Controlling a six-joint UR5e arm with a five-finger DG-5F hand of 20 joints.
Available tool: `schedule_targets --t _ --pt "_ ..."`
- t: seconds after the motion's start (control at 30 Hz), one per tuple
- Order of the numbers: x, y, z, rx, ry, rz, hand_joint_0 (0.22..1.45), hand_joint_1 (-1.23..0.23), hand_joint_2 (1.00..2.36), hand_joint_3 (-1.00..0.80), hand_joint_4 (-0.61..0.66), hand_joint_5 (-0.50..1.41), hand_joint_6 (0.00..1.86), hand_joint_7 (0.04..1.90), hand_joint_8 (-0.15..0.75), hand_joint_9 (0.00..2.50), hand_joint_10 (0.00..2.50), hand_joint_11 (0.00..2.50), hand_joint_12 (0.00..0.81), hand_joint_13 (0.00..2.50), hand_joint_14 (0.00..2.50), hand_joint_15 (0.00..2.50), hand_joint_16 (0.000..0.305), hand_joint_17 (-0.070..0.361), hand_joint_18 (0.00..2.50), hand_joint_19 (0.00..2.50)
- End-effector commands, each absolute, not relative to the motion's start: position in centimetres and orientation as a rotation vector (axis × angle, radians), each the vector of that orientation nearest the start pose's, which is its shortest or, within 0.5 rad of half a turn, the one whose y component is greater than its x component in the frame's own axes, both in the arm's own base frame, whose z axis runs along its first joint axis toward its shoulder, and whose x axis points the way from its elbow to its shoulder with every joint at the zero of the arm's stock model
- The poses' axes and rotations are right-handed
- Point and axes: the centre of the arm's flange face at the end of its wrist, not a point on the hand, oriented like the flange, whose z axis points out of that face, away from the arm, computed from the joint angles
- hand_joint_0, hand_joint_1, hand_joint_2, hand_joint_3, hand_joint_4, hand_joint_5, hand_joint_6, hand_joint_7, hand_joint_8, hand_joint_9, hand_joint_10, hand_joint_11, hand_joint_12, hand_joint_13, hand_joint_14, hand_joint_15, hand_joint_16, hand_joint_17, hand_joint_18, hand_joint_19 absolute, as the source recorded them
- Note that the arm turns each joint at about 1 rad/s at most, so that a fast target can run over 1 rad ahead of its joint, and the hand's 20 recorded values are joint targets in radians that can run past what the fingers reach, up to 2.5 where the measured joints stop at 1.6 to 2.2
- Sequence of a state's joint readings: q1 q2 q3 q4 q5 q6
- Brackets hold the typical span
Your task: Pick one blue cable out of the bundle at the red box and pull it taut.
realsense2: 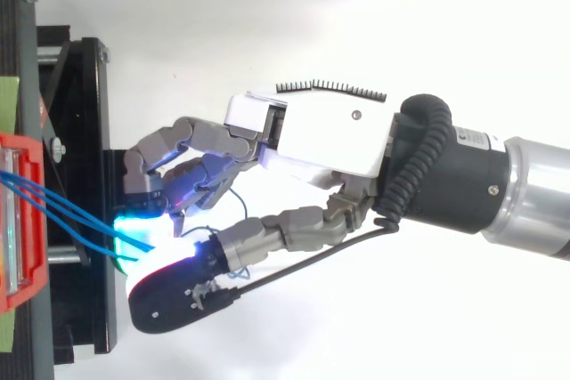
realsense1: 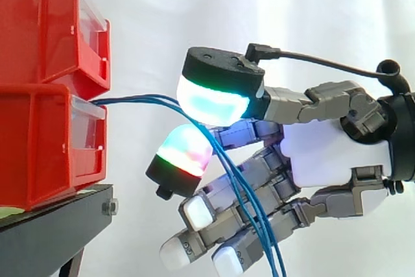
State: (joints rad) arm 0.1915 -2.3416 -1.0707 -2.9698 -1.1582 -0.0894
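Observation:
A bundle of thin blue cables [realsense1: 139, 100] [realsense2: 53, 202] leaves the front of the lower red bin [realsense1: 39, 154] [realsense2: 22, 159] and runs right to my hand [realsense1: 331, 154] [realsense2: 312, 135]. The thumb's big pad [realsense1: 217, 98], glowing white, cyan and green, sits just above a finger pad [realsense1: 185, 154] glowing green and magenta. The cables pass between these two pads, which close on them. Below the pinch the strands [realsense1: 259, 225] hang slack across the other curled fingers. Between bin and hand the cables run almost level with a slight arch.
A second red bin [realsense1: 45, 24] is stacked on the lower one. Both rest on a black stand [realsense1: 52, 238] [realsense2: 89, 131] at the left. A white curtain lies behind, with open space below and to the right of the hand.

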Motion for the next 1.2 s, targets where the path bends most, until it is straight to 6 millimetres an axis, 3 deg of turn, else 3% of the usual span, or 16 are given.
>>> schedule_targets --t 0.0,0.67,0.97,1.17 --pt "77.42 -2.62 25.37 1.291 1.176 0.912 0.52 -0.62 1.0 -0.47 0.1 -0.16 0.82 1.11 0.352 0.84 0.01 0.82 0.434 0.64 0.01 0.25 0.059 0.133 0.75 0.41" --pt "77.42 -2.72 25.37 1.291 1.176 0.912 0.53 -0.58 1.0 -0.47 0.11 -0.14 0.78 1.04 0.333 0.88 0.01 0.79 0.429 0.65 0.01 0.26 0.059 0.132 0.76 0.42" --pt "77.41 -2.61 25.48 1.289 1.176 0.913 0.56 -0.57 1.01 -0.42 0.09 -0.12 0.73 1.11 0.316 0.89 0.02 0.78 0.419 0.65 0.01 0.26 0.057 0.127 0.74 0.43" --pt "77.4 -2.65 25.48 1.291 1.173 0.91 0.58 -0.71 1.01 -0.32 0.1 -0.12 0.73 1.18 0.326 0.89 0.02 0.79 0.418 0.66 0.01 0.26 0.055 0.125 0.76 0.42"
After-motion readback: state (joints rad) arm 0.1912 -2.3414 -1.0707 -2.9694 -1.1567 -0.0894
